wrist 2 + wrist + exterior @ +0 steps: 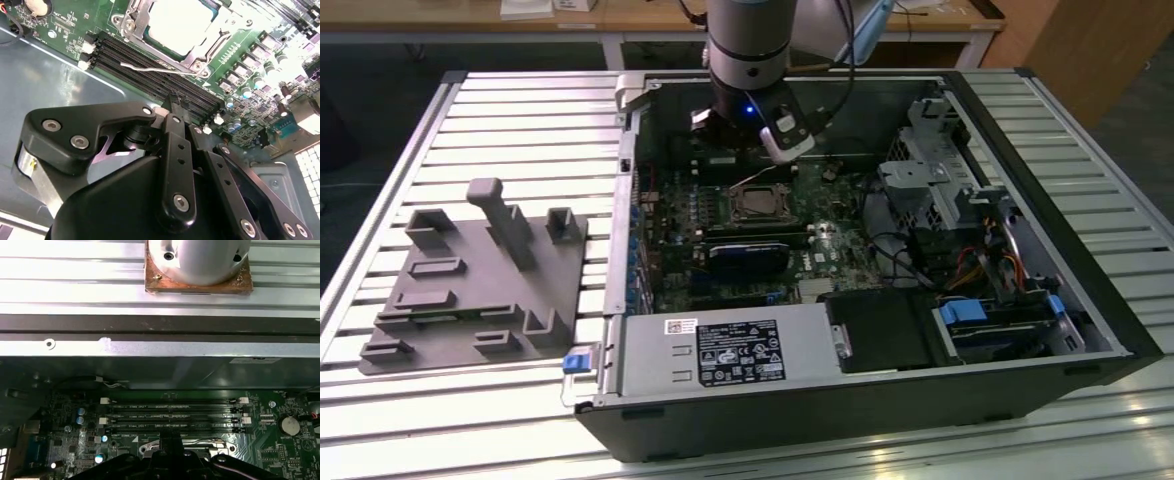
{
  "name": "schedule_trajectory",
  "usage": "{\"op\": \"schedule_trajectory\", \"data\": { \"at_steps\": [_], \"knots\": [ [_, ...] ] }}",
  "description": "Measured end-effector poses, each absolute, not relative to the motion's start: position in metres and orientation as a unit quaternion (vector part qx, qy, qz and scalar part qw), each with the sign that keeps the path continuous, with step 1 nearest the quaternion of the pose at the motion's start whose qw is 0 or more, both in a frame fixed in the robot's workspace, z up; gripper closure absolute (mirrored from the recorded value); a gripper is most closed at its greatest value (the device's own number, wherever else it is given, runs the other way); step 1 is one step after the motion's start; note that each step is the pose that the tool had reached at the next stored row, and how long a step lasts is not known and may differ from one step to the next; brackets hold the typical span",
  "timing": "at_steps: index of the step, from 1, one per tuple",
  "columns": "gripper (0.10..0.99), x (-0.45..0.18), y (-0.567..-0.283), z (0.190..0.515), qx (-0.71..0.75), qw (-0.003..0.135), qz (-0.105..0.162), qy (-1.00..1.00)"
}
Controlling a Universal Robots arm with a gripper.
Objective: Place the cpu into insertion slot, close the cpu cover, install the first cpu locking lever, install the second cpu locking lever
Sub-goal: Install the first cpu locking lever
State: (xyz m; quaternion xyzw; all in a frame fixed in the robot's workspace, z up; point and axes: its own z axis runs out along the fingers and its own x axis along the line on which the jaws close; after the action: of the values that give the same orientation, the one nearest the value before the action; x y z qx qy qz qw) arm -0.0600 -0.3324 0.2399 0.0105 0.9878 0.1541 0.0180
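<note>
Exterior view: a ribbed aluminium surface (520,110) carries an open black computer case (1087,330), with pale wooden benches (654,15) in the room behind. Well off to the side of the fingers, a grey moulded fixture (467,290) with upright posts lies on the slats.

In the second wrist view, the black, bolt-studded fingers (175,107) are drawn together with nothing between them, poised over the long black memory slots (150,62). Just beyond those slots sits the cpu (180,20), its flat, pale metal face seated in the insertion slot (754,205). The cpu cover (192,59), a thin silver frame, lies around it. A slim wire locking lever (150,67) juts free across the memory slots, between the fingers and the socket, on the green board (65,30).
</note>
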Motion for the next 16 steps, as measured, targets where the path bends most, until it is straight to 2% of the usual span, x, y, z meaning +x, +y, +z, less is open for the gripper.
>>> {"op": "schedule_trajectory", "data": {
  "at_steps": [9, 16],
  "knots": [
    [0.980, -0.0600, -0.3324, 0.2383, 0.024, 0.040, 0.135, 0.990],
    [0.980, -0.0596, -0.3321, 0.2310, 0.037, 0.045, 0.127, 0.990]
  ]
}}
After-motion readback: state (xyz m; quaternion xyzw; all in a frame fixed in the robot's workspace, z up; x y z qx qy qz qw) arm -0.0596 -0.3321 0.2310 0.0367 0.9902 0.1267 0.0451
